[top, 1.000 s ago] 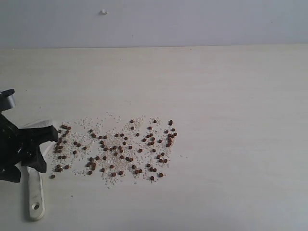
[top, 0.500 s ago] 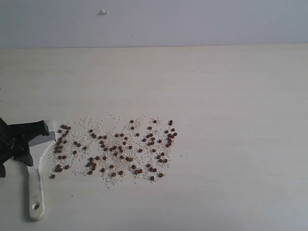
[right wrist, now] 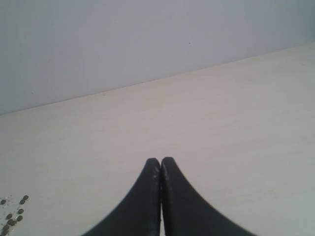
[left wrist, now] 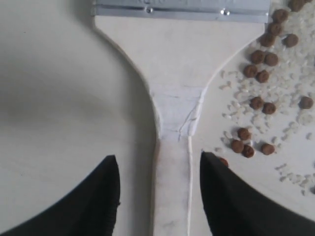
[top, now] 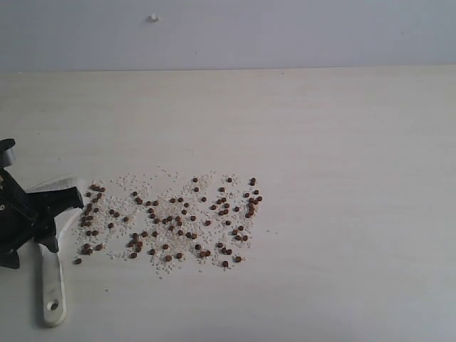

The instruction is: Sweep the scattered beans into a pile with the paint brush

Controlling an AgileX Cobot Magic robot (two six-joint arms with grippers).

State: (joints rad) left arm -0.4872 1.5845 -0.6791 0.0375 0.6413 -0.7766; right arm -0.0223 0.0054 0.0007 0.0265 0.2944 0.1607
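Observation:
The paint brush (top: pixel 51 285) lies flat on the table at the left, its handle with a hole pointing to the near edge. Its pale handle (left wrist: pixel 172 147) and silver ferrule (left wrist: pixel 182 11) fill the left wrist view; the bristles are out of that view. My left gripper (top: pixel 65 221) hangs over the handle's neck, open, with one finger on each side (left wrist: pixel 157 156) and a gap to the wood on both sides. The beans (top: pixel 171 221), reddish-brown and mixed with whitish grains, lie scattered just right of the brush. No pile shows. My right gripper (right wrist: pixel 161 160) is shut and holds nothing.
The pale table (top: pixel 320 142) runs back to a grey wall (top: pixel 285 28). Some beans (left wrist: pixel 261 73) lie right beside the brush's shoulder. A few beans (right wrist: pixel 12 211) show far off in the right wrist view.
My left gripper dipped toward the left edge half a second ago and has come back over the brush handle. The brush and the beans have not moved.

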